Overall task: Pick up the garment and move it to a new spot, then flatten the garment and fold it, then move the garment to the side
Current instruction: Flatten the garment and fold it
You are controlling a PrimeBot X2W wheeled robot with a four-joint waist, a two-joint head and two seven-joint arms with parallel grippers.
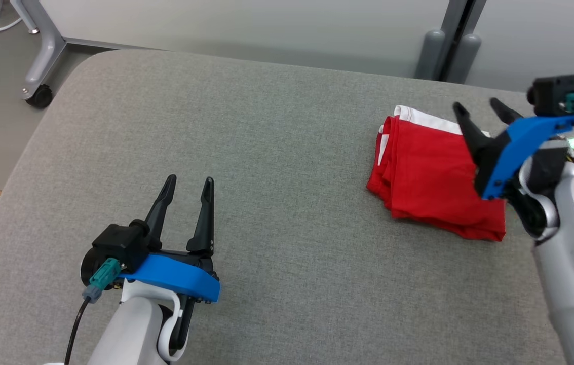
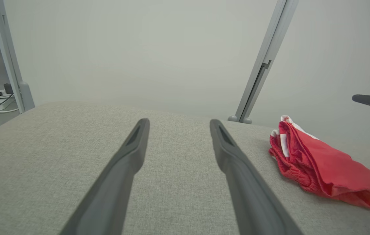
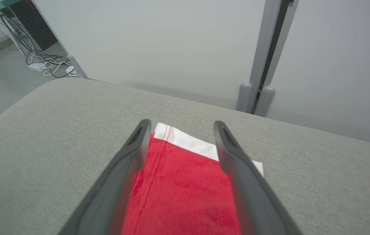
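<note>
The red garment (image 1: 433, 177) lay folded into a compact bundle on the right side of the grey padded table (image 1: 266, 152), near its far edge, with a white band showing along the far side and a narrow white stripe at its left edge. The right gripper (image 1: 475, 103) hung above the garment's right portion, its two dark fingers spread apart and pinching nothing; in the right wrist view the same gripper (image 3: 182, 122) looked down along parted fingers at the cloth (image 3: 178, 182), which lay flat between and beneath them, the white band reaching just past the fingertips. Whether the fingertips touched the fabric could not be told. The left gripper (image 1: 190, 178) sat well apart from the garment, over bare table at the lower left, its fingers likewise spread and empty. From the left wrist view, that gripper (image 2: 179, 121) pointed across the table toward the pale wall, and the garment (image 2: 322, 166) showed off to the right as a rumpled red stack. A wheeled frame leg (image 1: 38, 94) stood on the floor beyond the table's far left corner
</note>
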